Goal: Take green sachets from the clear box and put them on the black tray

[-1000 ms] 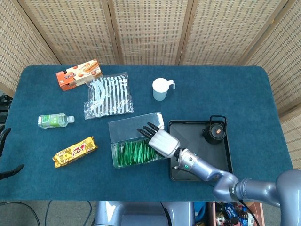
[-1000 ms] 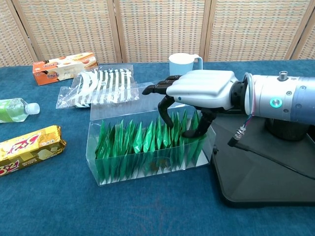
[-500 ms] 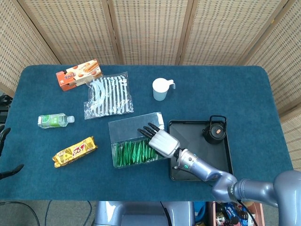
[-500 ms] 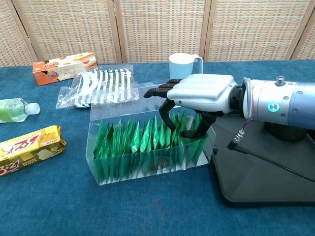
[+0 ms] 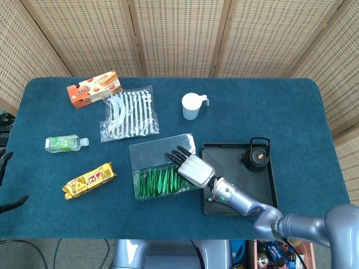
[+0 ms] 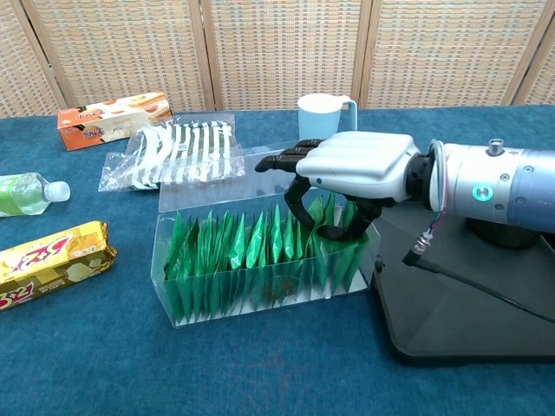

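The clear box (image 5: 158,150) (image 6: 166,227) stands open at mid-table, filled with a row of upright green sachets (image 5: 156,182) (image 6: 230,251). My right hand (image 5: 194,168) (image 6: 360,165) hovers over the box's right end with its dark fingers (image 6: 303,204) dipped among the sachets. Thumb and a finger pinch the top of a green sachet (image 6: 330,217) that still stands in the row. The black tray (image 5: 265,186) (image 6: 468,322) lies just right of the box, under my forearm. Dark fingers of my left hand (image 5: 13,204) show at the left edge, apart and holding nothing.
A black pot (image 5: 257,154) sits on the tray's far corner. A white cup (image 5: 192,106) (image 6: 323,113) stands behind the box. To the left lie a striped bag (image 5: 128,112), a biscuit box (image 5: 94,88), a green bottle (image 5: 66,143) and a yellow snack pack (image 5: 90,180).
The right hand has sunk slightly and shifted right over the box. Its thumb and finger have drawn together among the sachets at the right end.
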